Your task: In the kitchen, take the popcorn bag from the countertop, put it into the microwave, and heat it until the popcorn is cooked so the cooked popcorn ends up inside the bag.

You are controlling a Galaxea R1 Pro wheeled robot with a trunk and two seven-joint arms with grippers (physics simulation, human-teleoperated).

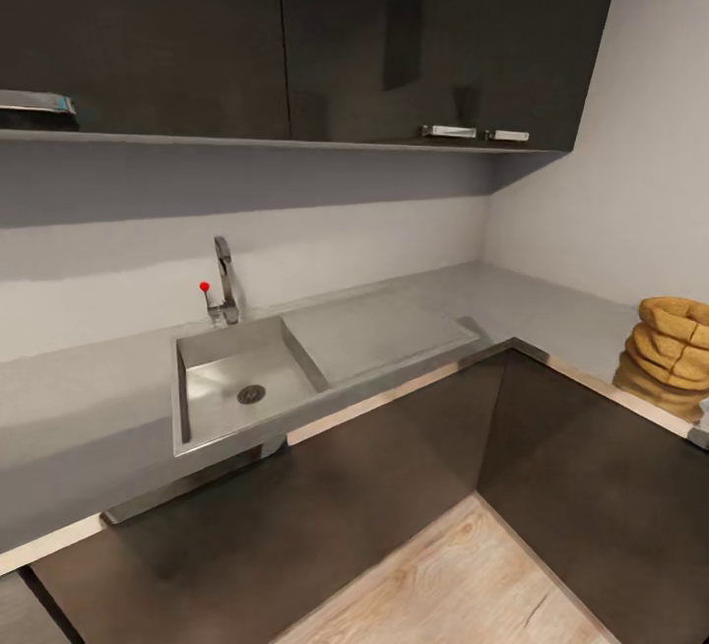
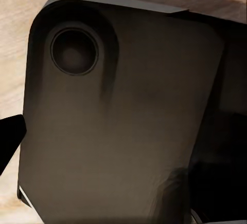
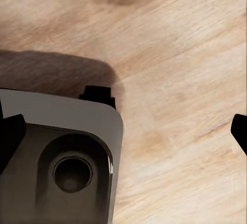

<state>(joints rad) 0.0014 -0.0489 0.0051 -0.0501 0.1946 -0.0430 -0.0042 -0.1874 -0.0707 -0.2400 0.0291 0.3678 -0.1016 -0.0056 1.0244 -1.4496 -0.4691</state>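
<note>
The popcorn bag (image 1: 675,341), a squat tan-brown crumpled sack, stands on the grey countertop (image 1: 89,398) at the far right of the head view, close to the mirror-bright front edge. The microwave and the popcorn are out of view. My right gripper (image 3: 123,131) hangs open over the wooden floor, with one dark fingertip (image 3: 10,136) at each side of the right wrist view and nothing between them. Of my left gripper (image 2: 123,136), one fingertip (image 2: 9,134) shows far out at the picture's edge; the other is lost against my dark base (image 2: 123,111), so it reads as open.
A steel sink (image 1: 241,383) with a faucet (image 1: 226,285) and a drainboard is set into the countertop's left run. Dark wall cabinets (image 1: 295,33) hang above, dark base cabinets (image 1: 394,467) below. Light wooden floor (image 1: 463,585) fills the corner. My base also shows under the right gripper (image 3: 56,157).
</note>
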